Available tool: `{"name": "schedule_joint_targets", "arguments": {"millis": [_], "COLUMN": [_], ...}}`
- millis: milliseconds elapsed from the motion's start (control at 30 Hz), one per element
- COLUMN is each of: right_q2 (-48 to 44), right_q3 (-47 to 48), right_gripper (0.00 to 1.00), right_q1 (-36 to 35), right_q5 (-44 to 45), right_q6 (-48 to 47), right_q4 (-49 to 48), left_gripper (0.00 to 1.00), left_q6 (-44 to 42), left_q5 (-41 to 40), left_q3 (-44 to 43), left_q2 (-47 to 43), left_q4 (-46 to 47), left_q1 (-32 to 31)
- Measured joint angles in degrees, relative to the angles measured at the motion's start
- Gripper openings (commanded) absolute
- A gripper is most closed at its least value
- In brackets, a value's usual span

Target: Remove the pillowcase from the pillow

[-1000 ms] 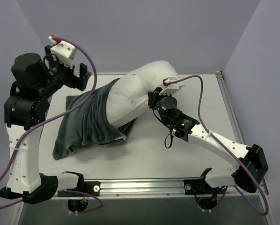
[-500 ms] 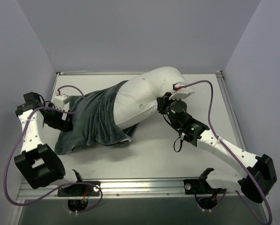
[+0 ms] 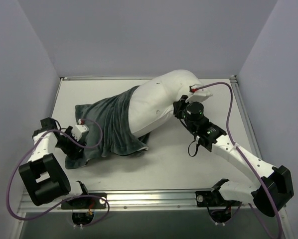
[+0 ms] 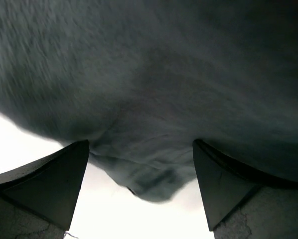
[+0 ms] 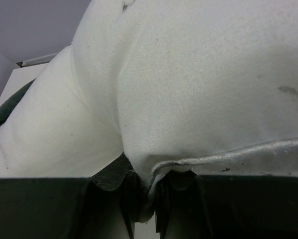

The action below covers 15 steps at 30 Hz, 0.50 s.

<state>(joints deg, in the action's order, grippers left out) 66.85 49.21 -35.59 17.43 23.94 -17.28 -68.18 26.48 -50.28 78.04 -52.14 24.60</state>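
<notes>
A plump white pillow lies slantwise across the pale desk, its bare end raised toward the back right corner and its other end sheathed in the pillowcase. The dark grey fuzzy face of the pillowcase is outward. The cloth is bunched in folds over the pillow's left half and spreads flat onto the desk toward the near left.

The right pincer is pressed together on the pillow's stitched edge seam. In the right wrist view, white fabric is nipped between the two dark fingers, and the cushion bulges above them. A sliver of grey cloth shows at the far left of that view. From above, the right arm reaches in from the near right corner, and its wrist sits just beside the pillow's bare right flank. A purple cable loops over the arm.

The left pincer stands spread wide at the near left edge of the pillowcase, low over the desk. In the left wrist view, a drooping fold of the grey cloth hangs between the two parted fingers, and bright desk shows beneath it. Whether either finger touches the cloth cannot be told. The left arm is folded tightly at the near left corner.
</notes>
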Motion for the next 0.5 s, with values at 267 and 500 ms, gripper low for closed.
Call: {"name": "schedule_joint_targets", "arguments": {"millis": [267,500], "right_q2": [0.5,-0.7], "right_q3": [1.0,1.1], "right_gripper": [0.0,0.0], "right_q1": [0.8,4.5], "right_q5": [0.0,-2.2], "right_q6": [-0.1,0.0], "right_q4": [1.0,3.3], "left_gripper": [0.03,0.02], "left_q6": [3.9,11.0], "left_q5": [-1.4,0.4], "left_q3": [4.3,5.7], "left_q2": [5.3,5.1], "left_q4": [16.2,25.9], "left_q1": [-4.7,-2.9]}}
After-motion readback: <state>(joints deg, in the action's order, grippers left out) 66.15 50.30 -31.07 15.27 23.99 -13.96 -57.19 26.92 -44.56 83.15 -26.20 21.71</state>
